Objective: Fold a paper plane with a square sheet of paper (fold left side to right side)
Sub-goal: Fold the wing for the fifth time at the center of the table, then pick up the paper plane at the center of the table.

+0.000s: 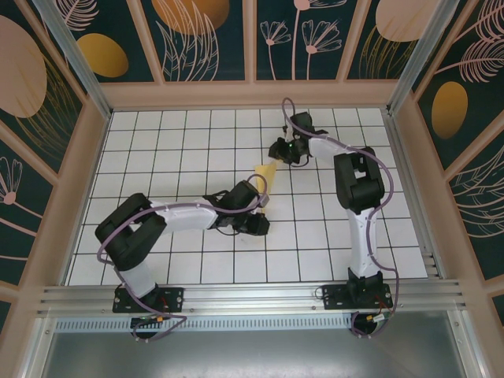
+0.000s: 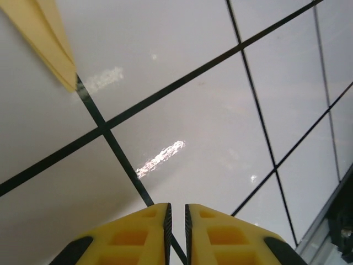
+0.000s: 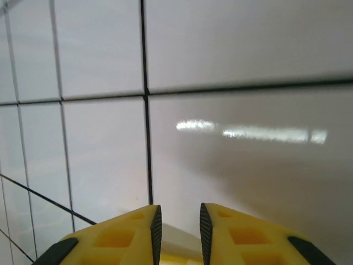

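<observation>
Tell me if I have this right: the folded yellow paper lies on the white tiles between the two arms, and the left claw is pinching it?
Not quite. The left gripper pinches nothing: in the left wrist view its fingers are nearly together over the white tiles, and the folded yellow paper lies apart, ahead of them. The rest holds.

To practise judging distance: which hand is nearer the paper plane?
Right. The right hand is at the plane; the left hand is apart, the plane's tip up-left in its view.

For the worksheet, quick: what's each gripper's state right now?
Left gripper: almost shut, empty; the yellow paper lies ahead of it.
Right gripper: slightly open; a pale edge, likely paper, low between its fingers, unclamped.
</observation>
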Controlling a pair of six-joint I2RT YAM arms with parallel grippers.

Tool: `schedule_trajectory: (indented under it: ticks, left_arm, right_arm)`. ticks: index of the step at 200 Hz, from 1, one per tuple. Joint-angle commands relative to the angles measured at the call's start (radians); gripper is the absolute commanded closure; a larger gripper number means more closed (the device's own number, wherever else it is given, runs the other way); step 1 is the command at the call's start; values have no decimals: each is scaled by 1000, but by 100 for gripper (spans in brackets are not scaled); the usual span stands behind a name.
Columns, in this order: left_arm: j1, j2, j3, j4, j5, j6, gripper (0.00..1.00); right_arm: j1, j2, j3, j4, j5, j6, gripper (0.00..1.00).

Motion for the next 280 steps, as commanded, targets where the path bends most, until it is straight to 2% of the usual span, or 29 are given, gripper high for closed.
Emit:
schedule_trajectory:
  ticks: [1,16,34,53,83,104,122,161,210,280]
  left_arm:
    - [55,-86,19,-28,-12,24,80]
    - [98,-128,8,-26,-47,24,75]
    - [143,-168,13,-51,-140,15,70]
    - [178,-195,22,-85,-312,0,65]
    - [223,-213,3,-75,-484,-62,54]
    - [224,-224,-10,-78,-601,-99,52]
    - [225,-251,-47,-63,-658,-122,48]
    - [226,-299,-126,-37,-698,-138,44]
    - [226,-303,-156,-8,-668,-142,42]
    - [225,-295,-171,6,-645,-146,41]
  right_arm:
    - [-15,-49,92,-61,60,-50,66]
    - [-16,-80,109,-101,93,-63,64]
    - [-9,-121,103,-155,135,-60,63]
    - [22,-173,77,-216,230,-55,61]
    - [141,-233,31,-275,353,-39,56]
    - [229,-215,48,-333,416,-14,57]
    - [306,-182,67,-381,459,12,57]
    - [396,-91,138,-492,588,44,56]
    - [445,-18,174,-612,742,52,54]
    - [457,-23,72,-592,721,78,53]
